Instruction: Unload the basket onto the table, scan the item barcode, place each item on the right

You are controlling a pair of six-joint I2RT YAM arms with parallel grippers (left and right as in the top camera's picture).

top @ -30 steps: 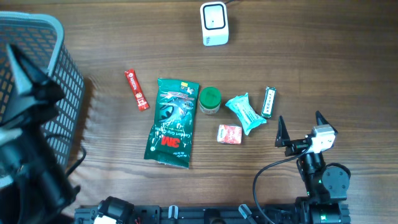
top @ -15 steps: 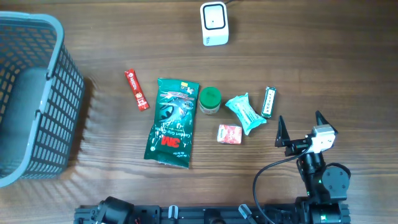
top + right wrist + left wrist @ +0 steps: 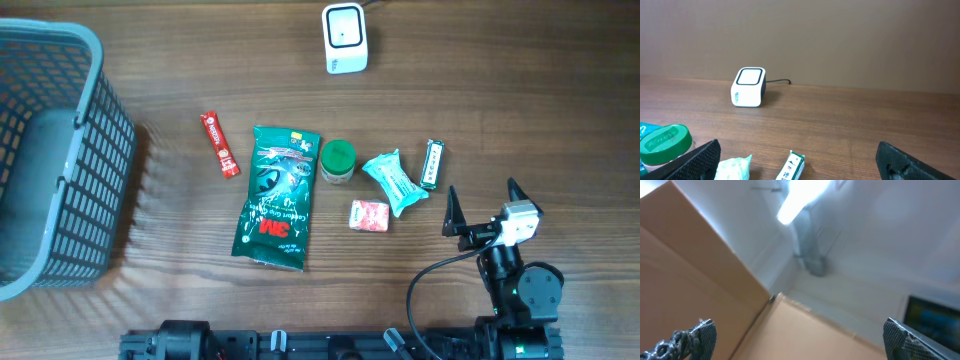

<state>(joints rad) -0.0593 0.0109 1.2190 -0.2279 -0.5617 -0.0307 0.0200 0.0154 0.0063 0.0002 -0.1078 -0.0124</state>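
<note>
The green 3M pack and its neighbours were left untouched mid-table, well short of the scanner. The left gripper had been pulled off the basket, spread wide and empty like the right gripper, so scanning wasn't started yet.

Right end effector spread wide, left end effector likewise, aimed upward

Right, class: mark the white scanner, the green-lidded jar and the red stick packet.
white scanner (image 3: pixel 345 38), overhead view, centre of its top face.
green-lidded jar (image 3: pixel 337 157), overhead view, on the green lid.
red stick packet (image 3: pixel 219 145), overhead view, middle of the wrapper.
</note>
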